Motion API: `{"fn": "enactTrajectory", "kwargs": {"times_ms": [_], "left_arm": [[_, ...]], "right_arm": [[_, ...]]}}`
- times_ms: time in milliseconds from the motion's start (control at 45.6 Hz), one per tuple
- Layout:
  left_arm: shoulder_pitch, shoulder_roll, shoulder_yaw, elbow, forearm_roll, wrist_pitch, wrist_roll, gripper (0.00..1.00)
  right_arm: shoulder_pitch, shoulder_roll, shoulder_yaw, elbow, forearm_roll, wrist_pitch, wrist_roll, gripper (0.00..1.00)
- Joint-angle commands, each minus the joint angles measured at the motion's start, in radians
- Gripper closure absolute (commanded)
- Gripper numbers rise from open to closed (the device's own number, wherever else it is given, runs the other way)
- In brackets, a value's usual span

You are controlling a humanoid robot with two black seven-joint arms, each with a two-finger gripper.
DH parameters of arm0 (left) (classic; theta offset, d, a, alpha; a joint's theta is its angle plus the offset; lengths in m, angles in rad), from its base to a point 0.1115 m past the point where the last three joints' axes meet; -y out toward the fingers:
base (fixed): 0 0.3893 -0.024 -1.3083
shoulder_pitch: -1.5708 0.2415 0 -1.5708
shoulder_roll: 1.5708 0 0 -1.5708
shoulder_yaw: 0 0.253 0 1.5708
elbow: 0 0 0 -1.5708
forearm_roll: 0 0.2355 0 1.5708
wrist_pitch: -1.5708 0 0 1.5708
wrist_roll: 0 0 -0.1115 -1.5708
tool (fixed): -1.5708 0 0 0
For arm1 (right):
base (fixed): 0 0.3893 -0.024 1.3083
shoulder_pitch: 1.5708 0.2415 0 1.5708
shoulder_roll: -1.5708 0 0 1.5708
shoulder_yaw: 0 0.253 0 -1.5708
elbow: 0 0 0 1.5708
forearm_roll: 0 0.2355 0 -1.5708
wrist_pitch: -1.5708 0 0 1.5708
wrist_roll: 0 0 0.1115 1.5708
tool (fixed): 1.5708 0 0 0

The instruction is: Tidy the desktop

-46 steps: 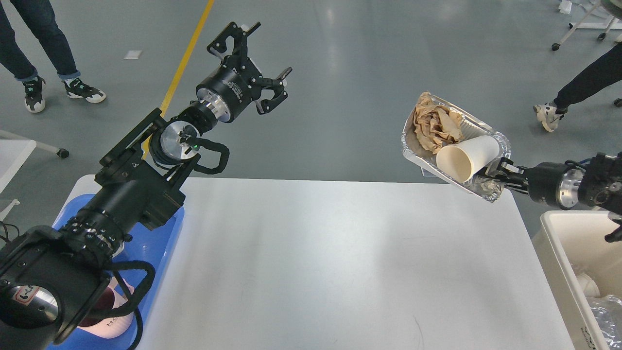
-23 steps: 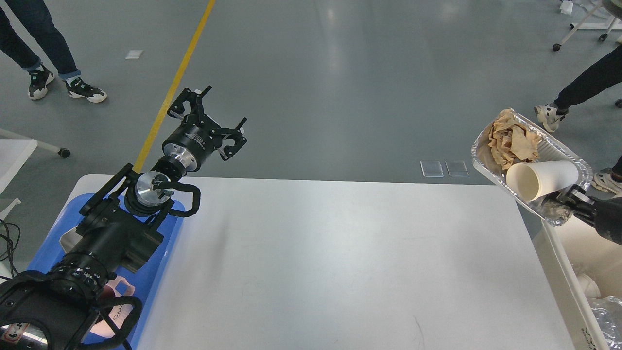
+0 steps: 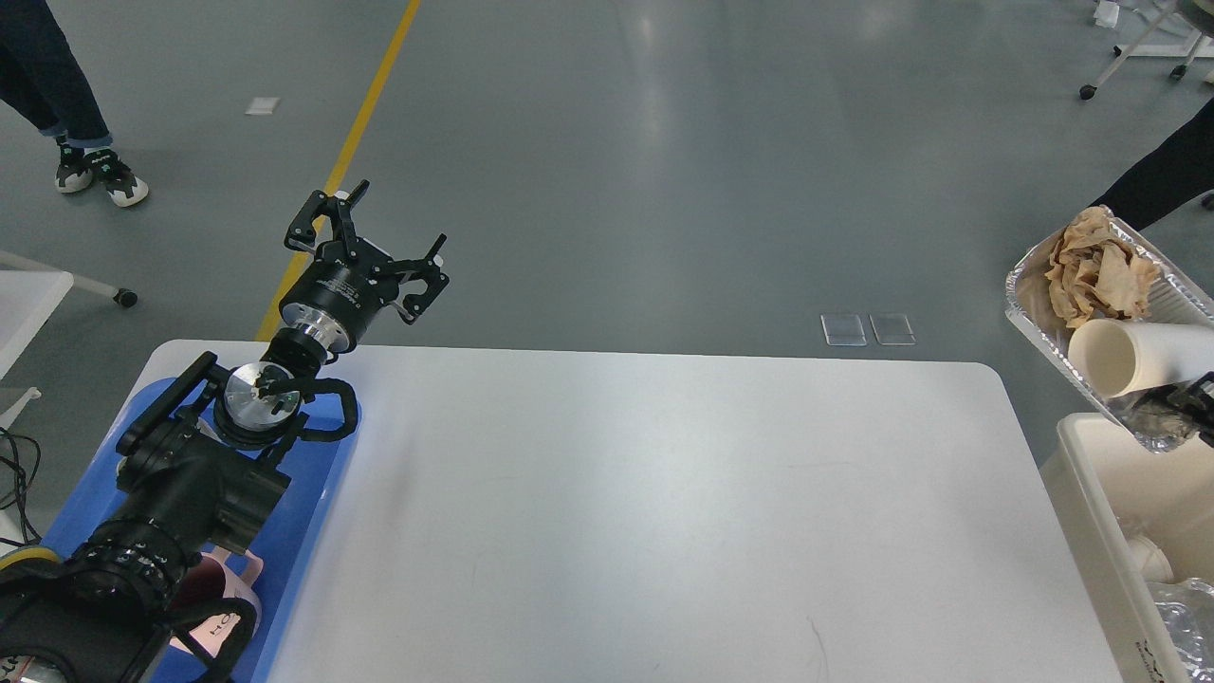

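Desktop: the desktop (image 3: 645, 512), a broad white top with rounded corners, fills the lower middle of the view; its surface is bare apart from faint scuffs and the left arm crossing its near-left corner.
Left gripper: the left gripper (image 3: 375, 237) hangs in the air past the far-left corner of the desktop, over the grey floor, its two fingers spread apart and holding nothing.
Blue tray: a blue tray (image 3: 318, 474) lies along the left edge of the desktop, mostly under the left arm; a pink-and-white cup (image 3: 220, 617) sits in its near end, partly hidden.
Right gripper: the right gripper (image 3: 1197, 394) shows only as a dark sliver at the right border, against the near rim of the foil tray; I cannot tell how its fingers stand.
Foil tray: the foil tray (image 3: 1029, 304) is up in the air, tilted, off the far-right corner of the desktop and above the bin.
Tray contents: crumpled brown paper (image 3: 1095, 275) fills its far end, and a white paper cup (image 3: 1133, 356) lies on its side nearer, mouth toward the left.
Bin: a cream-white bin (image 3: 1091, 522) stands just beside the right edge of the desktop, with white and clear rubbish (image 3: 1176, 598) inside.
Floor: a yellow line (image 3: 346, 156) runs away behind the left gripper.
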Motion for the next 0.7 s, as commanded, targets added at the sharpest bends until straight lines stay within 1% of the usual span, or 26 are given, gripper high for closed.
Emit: {"fn": "enactTrajectory", "kwargs": {"times_ms": [0, 176, 307, 505, 680], "left_arm": [[0.014, 0.0, 0.013, 0.001, 0.015, -0.001, 0.001, 0.02], [0.02, 0.006, 0.073, 0.017, 0.025, 0.002, -0.011, 0.02], [0.02, 0.008, 0.078, 0.038, 0.025, 0.002, -0.01, 0.02], [0.025, 0.009, 0.09, 0.038, 0.025, 0.009, -0.011, 0.02], [0.025, 0.011, 0.092, 0.038, 0.027, 0.011, -0.01, 0.02]], "right_arm": [[-0.039, 0.0, 0.0, -0.006, 0.019, -0.032, 0.0, 1.0], [-0.097, -0.014, 0.0, -0.008, 0.078, -0.056, -0.003, 1.0], [-0.149, -0.025, 0.0, -0.009, 0.15, -0.061, -0.005, 1.0], [-0.22, -0.029, 0.0, -0.025, 0.249, -0.084, -0.008, 1.0], [-0.281, -0.043, 0.0, -0.025, 0.306, -0.136, -0.009, 1.0]]}}
